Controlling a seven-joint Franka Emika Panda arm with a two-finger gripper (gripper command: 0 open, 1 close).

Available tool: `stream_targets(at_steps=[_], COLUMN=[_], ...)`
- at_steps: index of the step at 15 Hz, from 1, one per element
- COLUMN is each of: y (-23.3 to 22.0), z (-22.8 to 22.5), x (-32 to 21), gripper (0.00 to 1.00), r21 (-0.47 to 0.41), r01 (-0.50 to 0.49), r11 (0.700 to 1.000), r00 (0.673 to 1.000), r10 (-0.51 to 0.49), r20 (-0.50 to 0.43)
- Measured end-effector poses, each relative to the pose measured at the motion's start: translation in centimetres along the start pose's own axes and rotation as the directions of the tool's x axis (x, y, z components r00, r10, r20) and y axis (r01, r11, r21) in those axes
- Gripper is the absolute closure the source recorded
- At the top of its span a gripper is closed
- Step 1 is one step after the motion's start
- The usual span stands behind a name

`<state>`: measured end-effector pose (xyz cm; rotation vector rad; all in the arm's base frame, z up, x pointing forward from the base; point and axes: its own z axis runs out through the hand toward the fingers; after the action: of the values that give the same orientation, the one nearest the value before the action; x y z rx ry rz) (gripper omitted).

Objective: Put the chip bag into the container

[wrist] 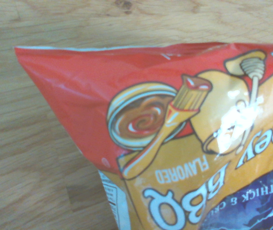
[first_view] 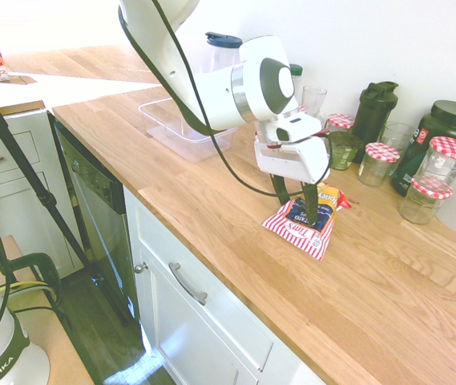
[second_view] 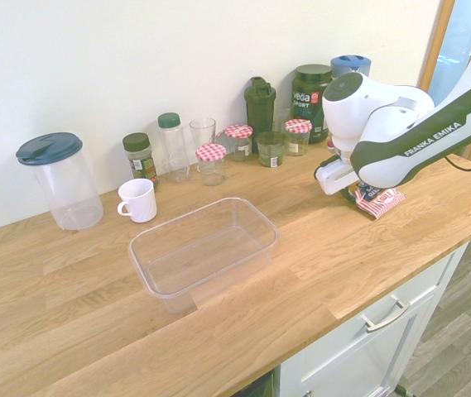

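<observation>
1. The crinkly bag (first_view: 306, 218), red-striped with a dark blue panel, lies flat on the wood surface (first_view: 211, 200), well apart from the tub (second_view: 204, 251).
2. The tub is clear, shallow plastic with rounded corners.
3. The tool (first_view: 296, 202) straddles the bag with its fingers spread.
4. Bag print reads "BBQ FLAVORED".

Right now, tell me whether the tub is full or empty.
Empty: the tub shows only bare clear plastic; the bag lies on the counter.

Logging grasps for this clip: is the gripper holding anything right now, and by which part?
Cannot be told for sure. The gripper is down on the chip bag, fingers at its dark middle panel, with the bag flat on the counter.
</observation>
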<state>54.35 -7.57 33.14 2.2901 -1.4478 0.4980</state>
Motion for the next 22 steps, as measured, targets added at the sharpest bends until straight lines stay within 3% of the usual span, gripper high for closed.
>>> stream_targets(at_steps=[14,19,22], y=[0.1,1.5,0.7], z=[-0.5,-9.3,-16.2], x=[-0.6,-1.8,-6.8], gripper=[1.0,1.0,1.0], r21=[0.015,0.106,0.146], r01=[-0.012,-0.01,0.029], r11=[1.0,0.994,0.989], r00=[1.0,0.997,0.992], r10=[0.012,0.019,-0.01], r20=[-0.024,-0.079,-0.127])
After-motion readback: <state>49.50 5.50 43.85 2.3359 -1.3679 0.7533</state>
